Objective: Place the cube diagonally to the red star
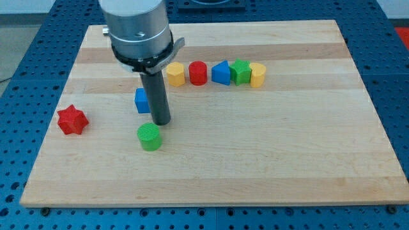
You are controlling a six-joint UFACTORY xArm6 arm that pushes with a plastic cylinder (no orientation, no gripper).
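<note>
My tip (162,122) sits just right of the blue cube (142,101), placed to push it toward the view's left, near the red star (71,120). No hand here.

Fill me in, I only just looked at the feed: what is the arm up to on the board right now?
My tip is down on the wooden board, just right of the blue cube and just above the green cylinder. The red star sits apart, near the view's left edge, lower than the cube. The cube is partly hidden behind the rod, so contact cannot be confirmed. A row of five other blocks lies untouched near the view's top.
</note>
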